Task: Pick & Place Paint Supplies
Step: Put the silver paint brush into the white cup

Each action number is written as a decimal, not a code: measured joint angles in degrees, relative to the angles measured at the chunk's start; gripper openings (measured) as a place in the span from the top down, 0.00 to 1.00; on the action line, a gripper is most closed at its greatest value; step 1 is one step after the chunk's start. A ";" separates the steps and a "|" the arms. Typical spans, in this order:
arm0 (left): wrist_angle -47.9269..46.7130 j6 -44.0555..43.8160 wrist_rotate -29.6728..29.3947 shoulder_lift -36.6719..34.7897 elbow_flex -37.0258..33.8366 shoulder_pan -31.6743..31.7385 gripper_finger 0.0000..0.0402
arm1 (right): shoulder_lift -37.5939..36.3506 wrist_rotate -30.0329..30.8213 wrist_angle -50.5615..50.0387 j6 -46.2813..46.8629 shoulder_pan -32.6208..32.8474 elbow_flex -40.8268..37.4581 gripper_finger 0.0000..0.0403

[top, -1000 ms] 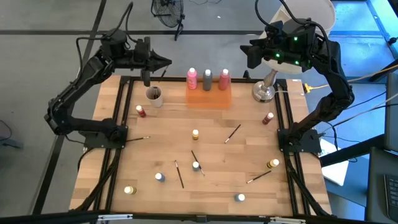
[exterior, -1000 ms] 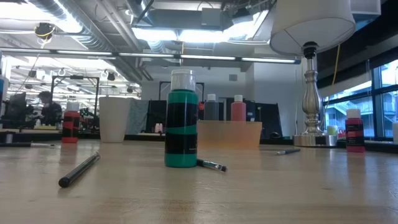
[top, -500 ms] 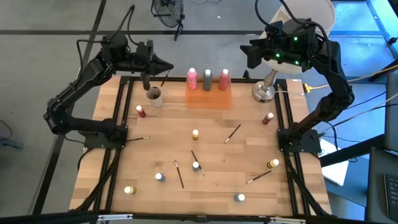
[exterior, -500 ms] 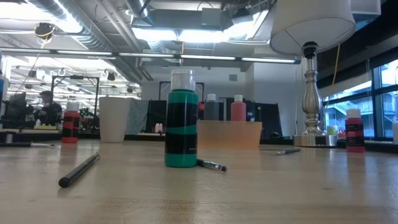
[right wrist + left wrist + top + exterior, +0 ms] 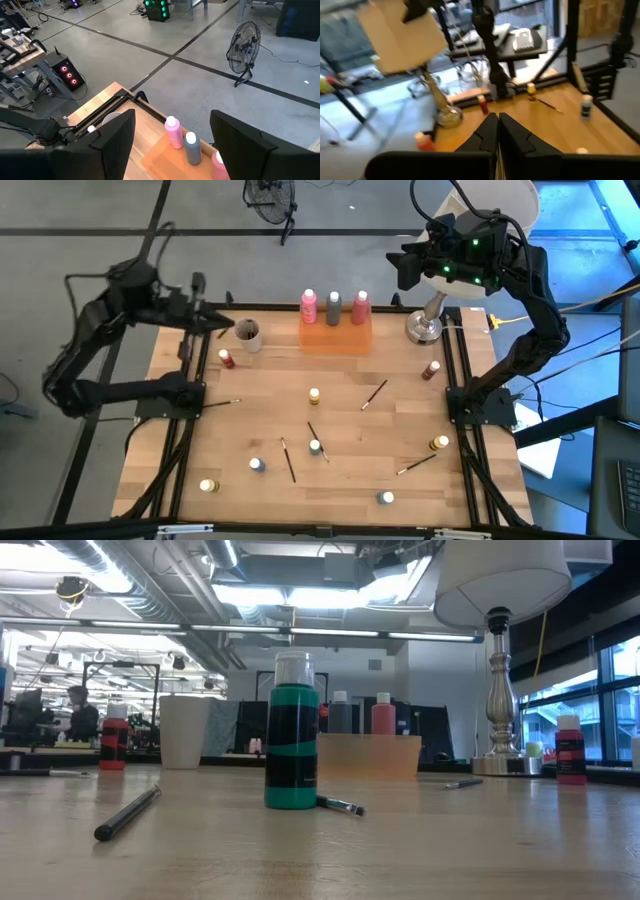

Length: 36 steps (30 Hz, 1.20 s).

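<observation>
— Pale wood, that whole table, and most of the paint things lie loose on it. Start at the left: the left gripper hangs at the far left edge, its fingers pressed together with a thin brush between them.

— What's nearest to it?

— The beige cup, just beside its tip on the table side. Whether a brush stands inside it I cannot tell from above. A little nearer the front than the gripper is a red pot, and in front of that, at the left rail, a thin brush.

— And moving on from there?

— Well to the gripper's right stands the orange tray with three bottles upright on it: a pink bottle, a grey bottle and a second pink bottle. I'd judge those as placed. Out in the middle, well apart from either gripper, lie more dark brushes and small pots, such as the yellow pot and the white-lidded pot.

— So not far along?

— My guess is early to midway. Roughly eight pots and five brushes lie scattered.

— And the right side?

— The right gripper waits raised beyond the far right corner, jaws spread wide and empty, above the lamp. Below it and toward the front sits another red pot; farther forward a yellow pot with a brush beside it.
</observation>
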 joint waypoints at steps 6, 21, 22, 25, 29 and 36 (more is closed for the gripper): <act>16.23 -2.40 1.21 -4.70 -14.80 4.62 1.00 | 0.01 0.00 0.00 0.00 -0.01 0.00 0.35; 66.14 -26.93 -4.58 -13.09 -49.60 20.49 1.00 | 0.01 0.02 1.35 0.00 0.00 0.00 0.35; 66.74 -26.91 -4.90 -12.73 -50.14 20.71 1.00 | 0.01 0.01 1.32 0.00 0.00 -0.01 0.35; 67.26 -27.03 -7.58 -11.40 -51.74 20.77 1.00 | 0.01 0.00 1.37 0.00 -0.01 -0.02 0.35; 74.09 -27.40 -8.16 -10.71 -56.99 20.78 1.00 | 0.01 0.00 1.46 0.01 -0.01 -0.01 0.35; 91.34 -29.31 -11.17 -10.86 -67.46 21.01 1.00 | 0.01 -4.65 1.48 5.22 -0.01 0.00 0.35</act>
